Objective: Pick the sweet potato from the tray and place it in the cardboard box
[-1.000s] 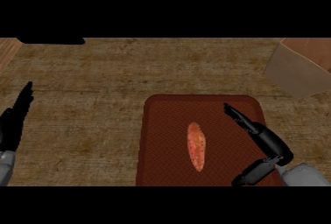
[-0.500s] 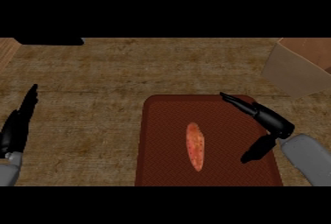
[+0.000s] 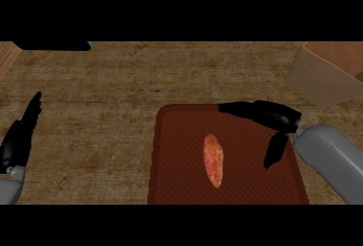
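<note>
An orange sweet potato [image 3: 212,160] lies lengthwise in the middle of the dark red tray [image 3: 177,182] at the lower centre. My right hand [image 3: 273,116] hovers over the tray's upper right part, fingers stretched toward the left and thumb hanging down, open and holding nothing. It is to the right of and above the sweet potato, not touching it. The cardboard box [image 3: 327,72] stands at the upper right, partly cut off by the view's edge. My left hand [image 3: 20,137] rests open at the left edge, fingers up.
The wooden counter [image 3: 106,96] spreads to the left of and behind the tray. A dark object [image 3: 53,45] sits at the upper left edge.
My right hand has moved up and leftward over the tray's upper right part, its fingers now pointing left. The left hand has shifted slightly. The sweet potato has not moved.
</note>
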